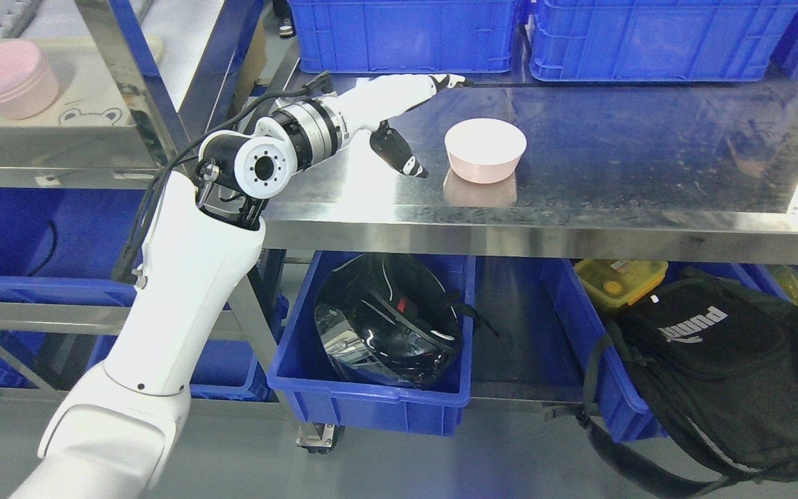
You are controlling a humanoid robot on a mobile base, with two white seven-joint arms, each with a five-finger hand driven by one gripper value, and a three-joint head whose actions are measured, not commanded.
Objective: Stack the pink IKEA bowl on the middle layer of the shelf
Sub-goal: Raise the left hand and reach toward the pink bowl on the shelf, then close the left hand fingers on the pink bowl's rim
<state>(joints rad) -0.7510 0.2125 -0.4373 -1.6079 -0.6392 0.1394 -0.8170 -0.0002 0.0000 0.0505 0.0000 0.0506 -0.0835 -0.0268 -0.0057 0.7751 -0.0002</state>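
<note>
Pink bowl [485,158] is what the scene turns on, but nearest the camera comes the left arm [163,326], rising from the lower left corner in white casing. Right of it, on the bottom level, a blue crate [371,398] holds a black helmet [388,319]. Further right a black backpack [724,374] leans against another blue bin, with a yellow lidded box [617,281] just behind it.

Above these runs the steel shelf surface [614,187]. The arm bends at a round white joint and reaches over this surface toward the right. The left hand [406,118] is spread and holds nothing: its long fingers [440,83] point right toward the back of the shelf, and its dark thumb [399,154] angles down toward the steel.

The bowl stands upright on the same surface, just to the right of the thumb and apart from it, with its reflection showing in the metal beneath.

At the back of the shelf stand 3 large blue crates [406,34]. On a neighbouring rack at the upper left, a cream tray [87,104] with a bear drawing carries a stack of pink bowls [7,80].
</note>
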